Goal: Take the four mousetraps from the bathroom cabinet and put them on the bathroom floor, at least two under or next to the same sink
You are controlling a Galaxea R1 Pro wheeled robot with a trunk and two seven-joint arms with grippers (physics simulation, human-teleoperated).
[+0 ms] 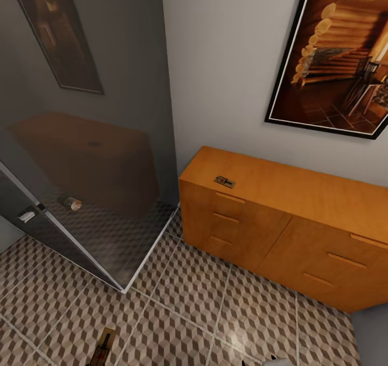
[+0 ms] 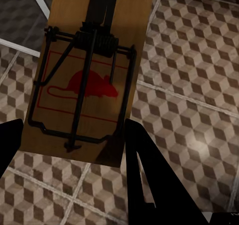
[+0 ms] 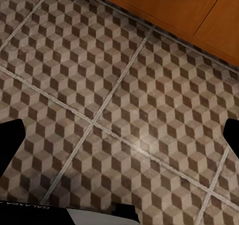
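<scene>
A mousetrap point(image 2: 87, 85) is gripped by the left end effector point(image 2: 74, 145), held above the bathroom floor point(image 2: 189, 85); in the head view it shows at the lower edge. A 2nd trap point(image 1: 224, 181) is seen on top of the cabinet point(image 1: 280, 231). Right end effector point(image 3: 119, 135) is spread, w/ nothing in it. Step judged: carry to sink. Next: the held trap is to be taken toward the sink & set down flat.

Left tool point(image 2: 74, 135): I have its dark fingers point(image 2: 144, 175) closed on a mousetrap point(image 2: 89, 70), gripping the board's near end.
Right tool point(image 3: 119, 135): I see its fingers point(image 3: 10, 140) spread wide apart, holding nothing, pointing down.
</scene>
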